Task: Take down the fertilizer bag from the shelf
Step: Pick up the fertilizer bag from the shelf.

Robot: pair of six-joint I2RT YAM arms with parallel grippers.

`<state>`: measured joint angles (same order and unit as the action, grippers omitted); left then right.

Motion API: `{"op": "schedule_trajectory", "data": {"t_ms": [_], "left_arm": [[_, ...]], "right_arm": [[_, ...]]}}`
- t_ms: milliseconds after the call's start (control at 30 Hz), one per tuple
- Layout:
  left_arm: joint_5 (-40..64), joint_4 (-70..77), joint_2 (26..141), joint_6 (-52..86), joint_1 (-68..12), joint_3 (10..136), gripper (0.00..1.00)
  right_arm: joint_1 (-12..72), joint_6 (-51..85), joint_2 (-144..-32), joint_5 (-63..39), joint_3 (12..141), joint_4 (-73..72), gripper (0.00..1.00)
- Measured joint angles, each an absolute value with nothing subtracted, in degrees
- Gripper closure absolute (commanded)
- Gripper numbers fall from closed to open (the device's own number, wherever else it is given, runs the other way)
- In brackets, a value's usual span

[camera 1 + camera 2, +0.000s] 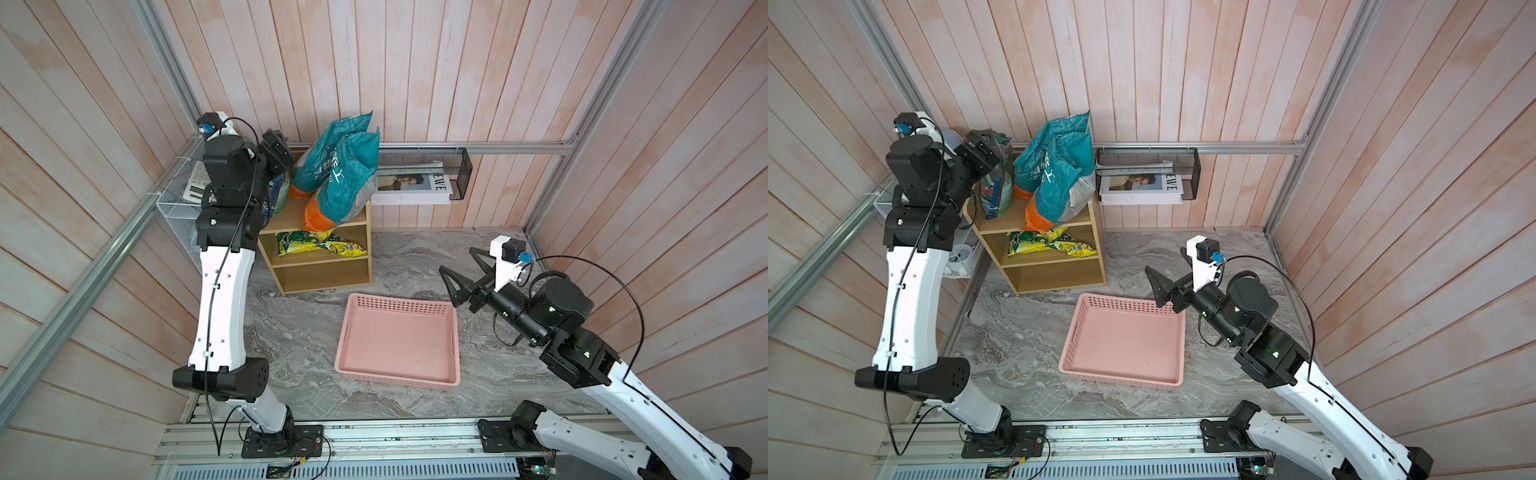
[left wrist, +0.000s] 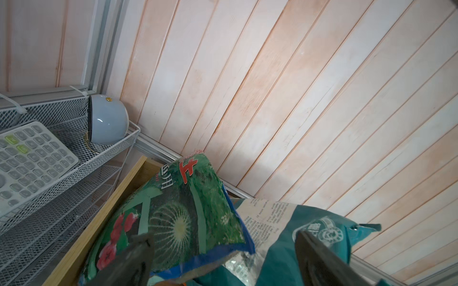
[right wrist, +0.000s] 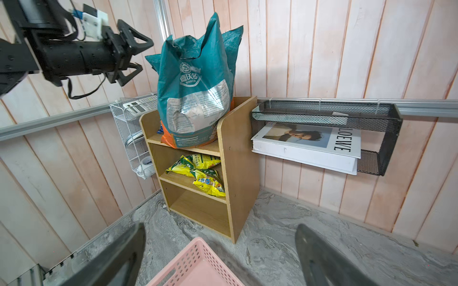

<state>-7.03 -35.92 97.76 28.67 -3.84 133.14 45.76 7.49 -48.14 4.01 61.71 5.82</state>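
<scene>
Both of my arms share one build: the left arm (image 1: 220, 307) and the right arm (image 1: 648, 415) have long white shells dotted with small dark screws, joined by blocky black joint housings. A thin black cable (image 1: 210, 320) is clipped along each shell. Small green lights (image 1: 550, 309) glow on the right arm's joints. Each wrist carries a white bracket (image 1: 505, 259) with a blue plug (image 1: 527, 257). The jaws are black, hollow triangles.

Fertilizer bag (image 1: 340, 183) on shelf (image 1: 324, 277); tray (image 1: 399, 306) before shelf.
</scene>
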Motion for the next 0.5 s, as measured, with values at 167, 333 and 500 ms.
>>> {"op": "schedule_trajectory", "data": {"t_ms": [167, 333, 500], "left_arm": [[-7.3, -41.5, 104.9, 25.6, -3.8, 141.8, 0.06], [-7.9, -44.2, 108.8, 23.0, -3.8, 146.9, 0.06], [-9.3, -44.2, 110.7, 20.7, -3.9, 147.9, 0.39]], "right_arm": [[45.8, 7.2, -48.6, 3.0, 61.6, 5.6, 0.02], [45.8, 7.0, -50.1, 1.7, 61.6, 5.6, 0.02], [46.0, 7.0, -50.4, 0.9, 61.6, 5.6, 0.02]]}}
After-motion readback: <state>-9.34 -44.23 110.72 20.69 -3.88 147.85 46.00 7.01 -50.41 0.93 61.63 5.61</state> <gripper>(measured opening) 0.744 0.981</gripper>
